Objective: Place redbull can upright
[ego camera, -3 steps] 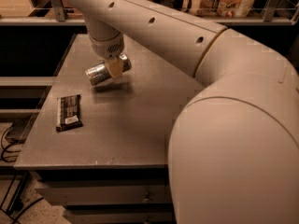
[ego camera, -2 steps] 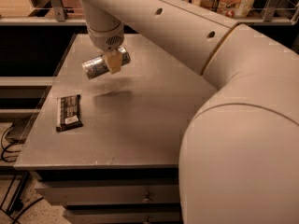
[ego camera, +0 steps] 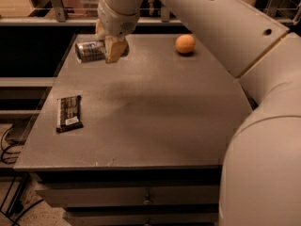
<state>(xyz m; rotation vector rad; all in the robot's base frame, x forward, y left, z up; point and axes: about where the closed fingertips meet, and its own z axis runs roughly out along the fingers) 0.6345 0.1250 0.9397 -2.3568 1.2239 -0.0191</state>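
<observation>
The redbull can (ego camera: 89, 51), silver-grey with dark patches, lies on its side in my gripper (ego camera: 109, 46). The gripper is shut on the can's right part and holds it in the air above the far left part of the table (ego camera: 155, 107). The can's round end points left. One tan finger (ego camera: 114, 49) shows in front of the can; the other is hidden behind it. My white arm runs from the gripper up and across the right side of the view.
A flat dark snack bar wrapper (ego camera: 69, 112) lies near the table's left edge. An orange round fruit (ego camera: 185, 44) sits at the far right of the table. Drawers are under the front edge, shelving and a rail behind.
The gripper has lifted the can higher above the table. The arm has swung away, so the orange fruit now shows.
</observation>
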